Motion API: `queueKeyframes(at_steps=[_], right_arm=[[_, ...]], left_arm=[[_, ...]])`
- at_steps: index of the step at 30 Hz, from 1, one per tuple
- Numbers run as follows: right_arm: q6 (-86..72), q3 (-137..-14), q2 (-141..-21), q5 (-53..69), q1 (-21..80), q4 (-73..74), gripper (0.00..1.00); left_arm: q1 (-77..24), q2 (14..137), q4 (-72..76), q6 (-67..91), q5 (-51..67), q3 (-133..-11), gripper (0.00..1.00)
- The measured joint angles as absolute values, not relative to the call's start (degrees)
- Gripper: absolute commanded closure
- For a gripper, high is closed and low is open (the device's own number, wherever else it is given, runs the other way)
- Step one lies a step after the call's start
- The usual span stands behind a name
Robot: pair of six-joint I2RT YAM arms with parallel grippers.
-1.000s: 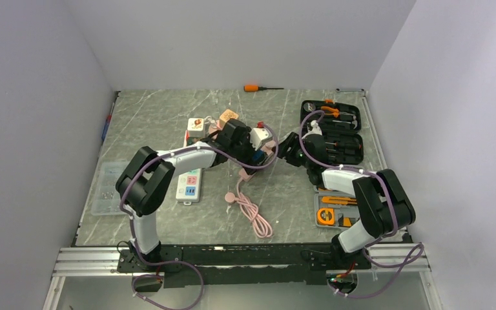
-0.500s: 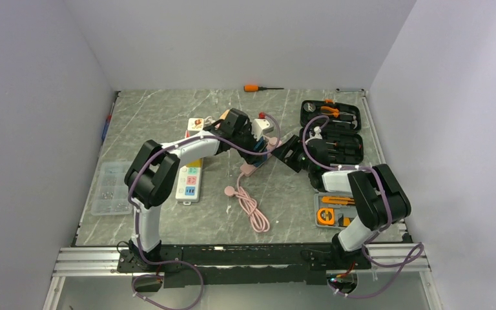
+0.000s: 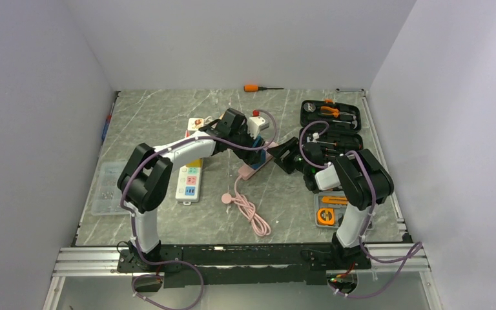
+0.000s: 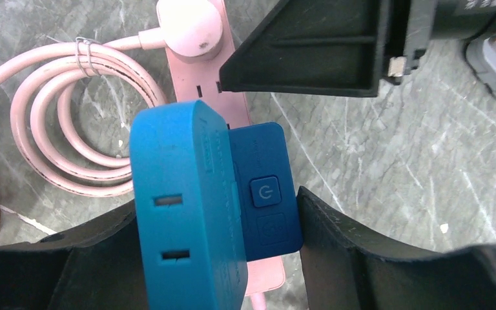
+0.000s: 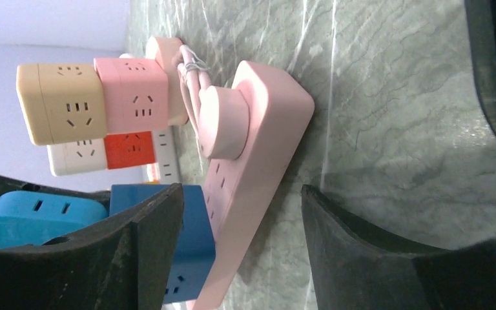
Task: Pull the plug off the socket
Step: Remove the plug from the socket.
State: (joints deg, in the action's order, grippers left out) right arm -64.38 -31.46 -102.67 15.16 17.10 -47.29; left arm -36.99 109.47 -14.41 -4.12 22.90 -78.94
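Clutter on the worktop [image 3: 168, 110] begins at the left with a clear plastic box, then a white power strip [image 3: 189, 184], which plays no part in this job. Next comes the left arm [image 3: 181, 150], reaching in over the middle. The left jaws are closed on the blue plug [image 4: 187, 161], one on each flank, a hold that suits a straight pull away from the sockets. The blue plug sits in the pink power strip [image 5: 258, 148], which lies flat near the centre. Its cord [image 4: 58, 129] is coiled beside it, and a round pink plug [image 5: 223, 123] sits further along it. From the right arm [image 3: 326, 175], the right jaws stand open astride the strip, with a gap showing on one side, so nothing is clamped there. They look placed to pin the strip down, since it would otherwise likely lift with the plug. Beyond them lies an open tool case [image 3: 336, 129].
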Motion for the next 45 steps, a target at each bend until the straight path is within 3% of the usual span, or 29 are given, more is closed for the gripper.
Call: queueKeyframes(at_steps=[9,17,21,45], right_arm=[[-72.2,-32.7,-109.2,15.5,19.8,-55.9,0.41],[-74.8,-33.0,-109.6,13.7,20.5,-56.0,0.86],[-75.4,-32.9,-109.6,13.4,20.4,-56.8,1.00],[-77.2,-31.5,-109.7,9.9,22.9,-61.7,1.00]], left_arm=[[-37.1,108.3,-14.6,-0.7,22.1,-78.9,0.70],[-37.1,107.6,-14.5,0.3,20.6,-78.8,0.72],[-36.9,107.0,-14.2,0.7,20.0,-78.2,0.73],[-34.0,103.5,-17.6,5.4,21.9,-78.0,0.80]])
